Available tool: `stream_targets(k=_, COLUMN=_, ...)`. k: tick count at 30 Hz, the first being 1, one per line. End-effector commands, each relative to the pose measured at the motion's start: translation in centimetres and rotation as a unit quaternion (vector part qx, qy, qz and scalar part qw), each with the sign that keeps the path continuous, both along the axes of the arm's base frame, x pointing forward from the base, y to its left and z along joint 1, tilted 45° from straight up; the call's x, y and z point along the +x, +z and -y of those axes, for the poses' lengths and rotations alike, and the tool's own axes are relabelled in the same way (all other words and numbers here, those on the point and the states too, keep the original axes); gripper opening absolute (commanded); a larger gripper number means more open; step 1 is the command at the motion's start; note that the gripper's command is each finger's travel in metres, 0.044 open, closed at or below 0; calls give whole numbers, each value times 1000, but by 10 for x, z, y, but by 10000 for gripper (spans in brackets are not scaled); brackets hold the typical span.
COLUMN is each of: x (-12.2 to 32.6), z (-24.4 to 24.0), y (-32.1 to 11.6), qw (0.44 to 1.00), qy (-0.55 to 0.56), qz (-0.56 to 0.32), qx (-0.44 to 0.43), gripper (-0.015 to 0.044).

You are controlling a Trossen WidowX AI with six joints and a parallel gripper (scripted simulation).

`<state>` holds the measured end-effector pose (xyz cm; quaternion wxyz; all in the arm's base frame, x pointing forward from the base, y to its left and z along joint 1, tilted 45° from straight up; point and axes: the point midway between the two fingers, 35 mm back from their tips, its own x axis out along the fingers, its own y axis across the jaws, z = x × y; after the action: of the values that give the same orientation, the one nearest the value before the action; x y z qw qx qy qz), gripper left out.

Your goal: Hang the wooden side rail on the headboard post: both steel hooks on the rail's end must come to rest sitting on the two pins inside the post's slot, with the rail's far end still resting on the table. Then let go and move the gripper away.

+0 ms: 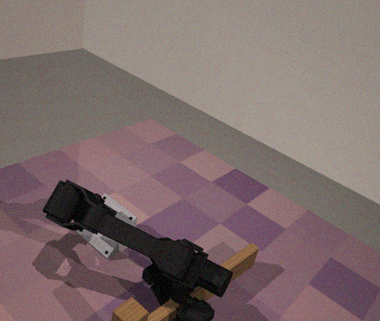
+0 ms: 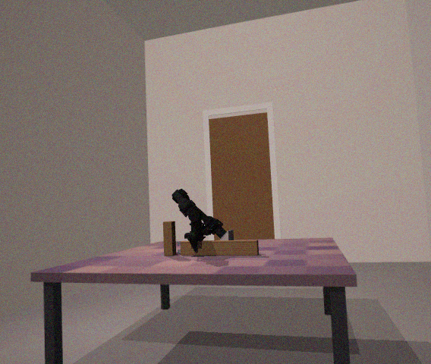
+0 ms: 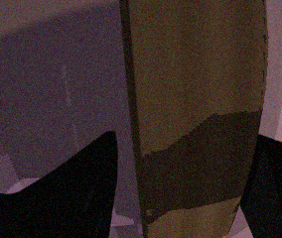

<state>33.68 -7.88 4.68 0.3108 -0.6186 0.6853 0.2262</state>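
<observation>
The wooden side rail (image 1: 242, 261) (image 2: 235, 248) (image 3: 196, 74) lies level on the table, its near end close to the headboard post (image 1: 130, 311) (image 2: 168, 239). The post stands upright; its slot and pins are not visible. In the exterior view a small gap with a bit of grey metal (image 2: 178, 251) shows between rail and post; hook detail is too small to tell. My gripper (image 3: 167, 135) (image 2: 195, 249) is down around the rail near its post end, partly closed but still open. In the wrist view the right finger is against the rail's edge and a gap shows beside the left finger.
The arm's grey metal base (image 1: 105, 245) stands on the checkered table (image 2: 129, 270) behind the rail. The arm reaches over from it, partly hiding the rail in the top view. A brown door (image 2: 241, 176) is in the wall beyond.
</observation>
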Motion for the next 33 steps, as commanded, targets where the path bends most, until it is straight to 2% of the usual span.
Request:
stream_targets(k=1, x=0, z=0, y=0, qw=1000, qy=2, qz=-1, qx=-2, gripper=125)
stream_targets(k=2, x=0, z=0, y=0, qw=1000, qy=2, qz=-1, qx=-2, gripper=99)
stream_targets(k=7, x=0, z=0, y=0, qw=1000, qy=2, qz=-1, qx=-2, gripper=65)
stream_targets(k=10, x=0, z=0, y=0, qw=1000, qy=2, qz=-1, qx=-2, gripper=0)
stream_targets(k=33, x=3, z=0, y=0, qw=999, qy=33, qz=-32, qx=0, gripper=0)
